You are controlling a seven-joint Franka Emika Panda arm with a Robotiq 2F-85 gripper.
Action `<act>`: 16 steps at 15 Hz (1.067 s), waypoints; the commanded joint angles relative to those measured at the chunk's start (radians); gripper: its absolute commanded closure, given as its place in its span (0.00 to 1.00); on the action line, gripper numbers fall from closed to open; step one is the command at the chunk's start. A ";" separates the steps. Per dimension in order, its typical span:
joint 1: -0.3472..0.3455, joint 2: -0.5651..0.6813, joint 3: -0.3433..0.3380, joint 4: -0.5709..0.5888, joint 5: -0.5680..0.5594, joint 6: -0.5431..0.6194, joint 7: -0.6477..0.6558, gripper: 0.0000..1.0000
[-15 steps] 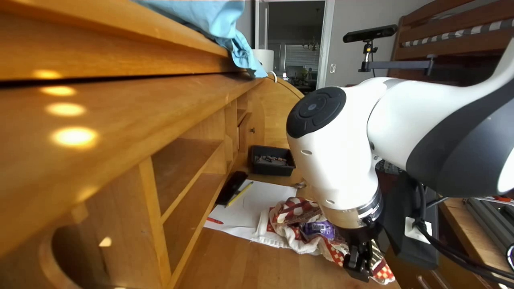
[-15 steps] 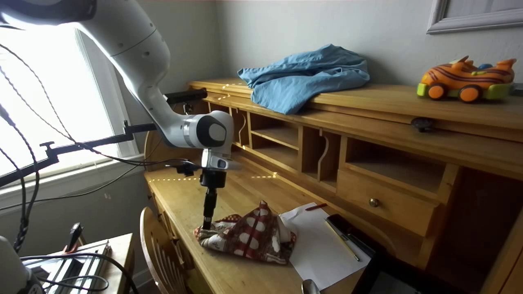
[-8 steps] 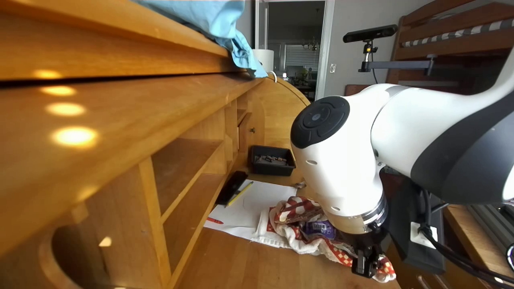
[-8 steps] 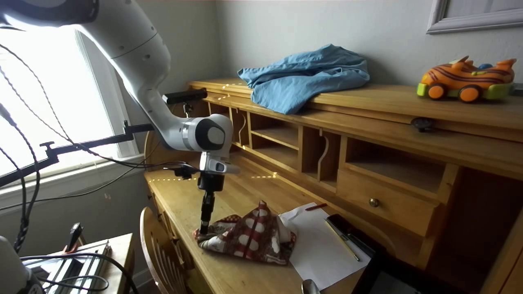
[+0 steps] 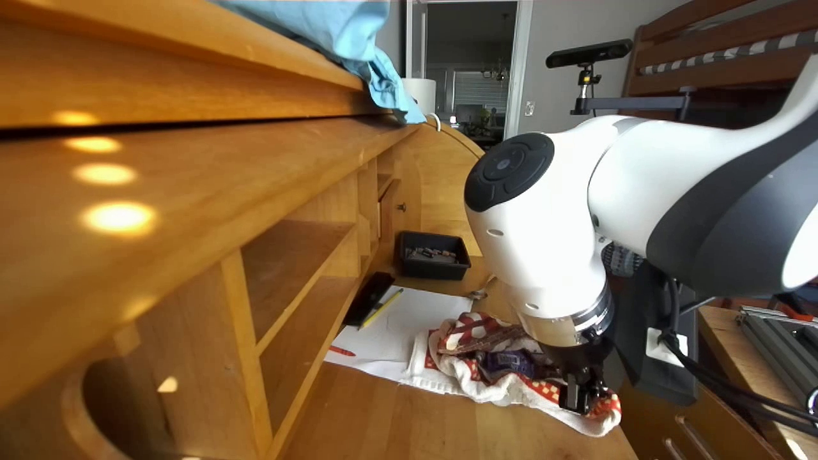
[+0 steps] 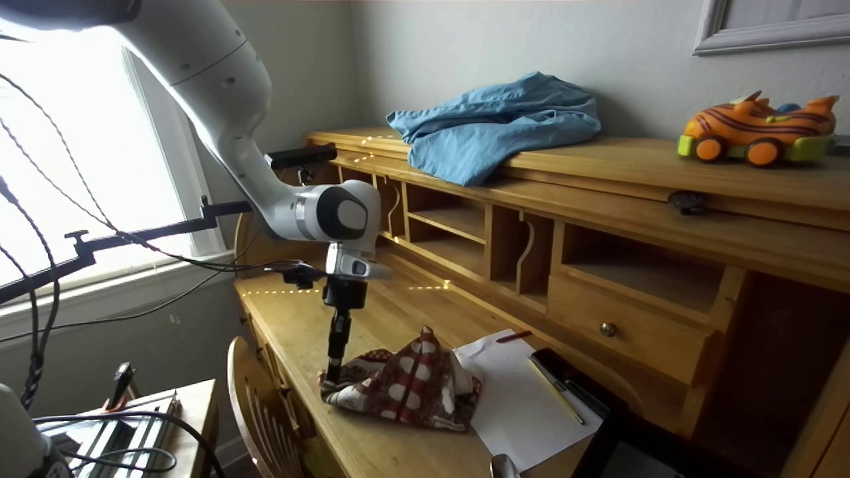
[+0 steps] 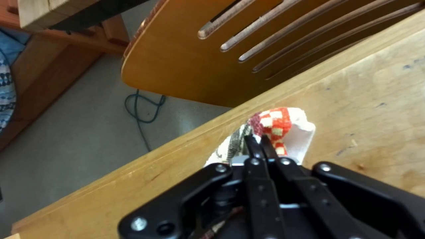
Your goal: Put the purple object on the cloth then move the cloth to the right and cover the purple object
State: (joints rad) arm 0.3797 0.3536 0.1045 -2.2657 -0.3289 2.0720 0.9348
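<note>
Closed jaws pinch one end of the patterned towel (image 5: 511,387), lower right in an exterior view. A low pull could drag the purple packet (image 5: 510,363) along.

In an exterior view there's a decent bare lane of surface (image 6: 408,302) between the tool (image 6: 334,377) and the cubbies (image 6: 489,239), which wall off the back. The peak of the cloth (image 6: 412,378) sticks up near the tool though — and the chair back (image 7: 172,66) is right there, just off the edge.

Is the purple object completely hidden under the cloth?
No, an exterior view shows the purple object lying exposed among folds of the patterned cloth.
</note>
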 commanded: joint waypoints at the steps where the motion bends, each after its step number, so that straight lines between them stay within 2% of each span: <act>1: -0.003 -0.094 -0.015 -0.064 -0.079 -0.028 0.052 0.99; 10: -0.062 -0.206 -0.010 -0.088 -0.209 -0.111 0.125 0.99; 16: -0.103 -0.216 -0.010 -0.088 -0.249 -0.093 0.149 0.99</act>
State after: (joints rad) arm 0.3009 0.1709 0.0834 -2.3268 -0.5371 1.9682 1.0425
